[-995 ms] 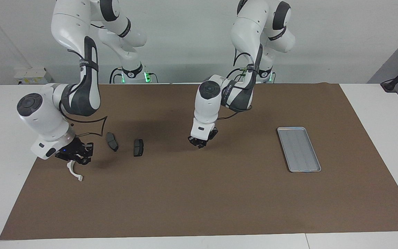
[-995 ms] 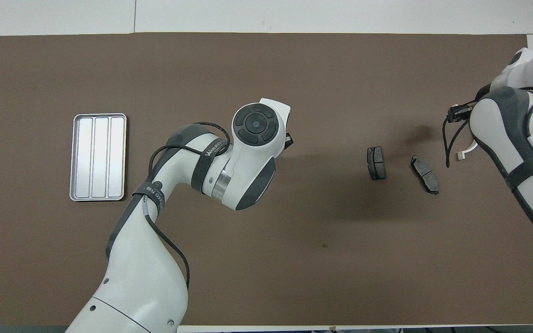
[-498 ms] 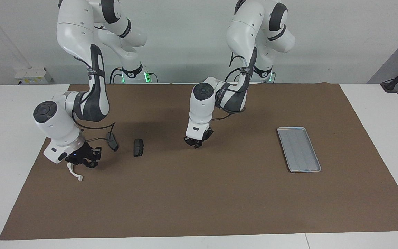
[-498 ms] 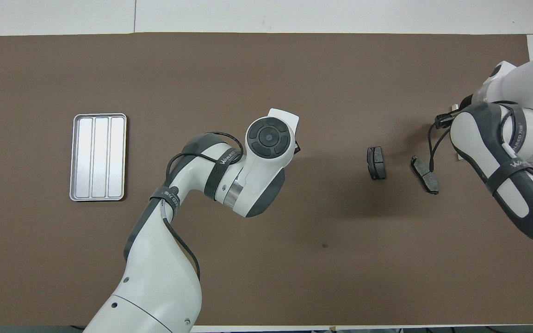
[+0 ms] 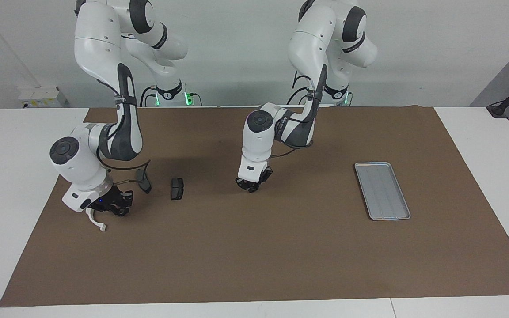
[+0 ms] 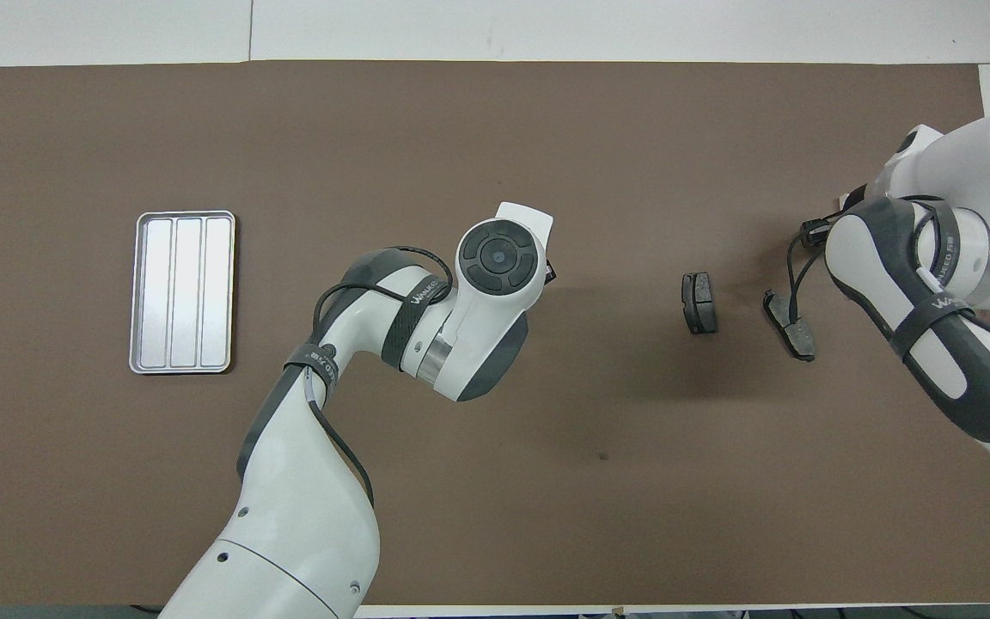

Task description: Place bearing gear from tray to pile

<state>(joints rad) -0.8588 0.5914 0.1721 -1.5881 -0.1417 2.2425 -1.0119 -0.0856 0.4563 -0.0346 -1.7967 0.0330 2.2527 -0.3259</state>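
The silver ribbed tray [image 5: 382, 191] [image 6: 186, 292] lies toward the left arm's end of the table with nothing in it. No bearing gear shows in either view. The pile lies toward the right arm's end: two dark brake pads [image 5: 177, 188] [image 5: 143, 180], also in the overhead view [image 6: 699, 303] [image 6: 791, 328], and a white curved bracket [image 5: 96, 222] lying on the mat. My right gripper [image 5: 114, 208] hangs low over the mat right beside the bracket. My left gripper [image 5: 250, 186] is partly open, low over the mat's middle, with nothing visible between its fingertips.
A brown mat [image 5: 254, 256] covers most of the white table [image 5: 11, 185]. The right arm's cable loops just above the brake pad closer to that arm's end. In the overhead view the right arm hides the bracket.
The right arm's hand has shifted toward the brake pads and sunk a little while the bracket stayed put. The left gripper has drifted slightly toward the pile and lower.
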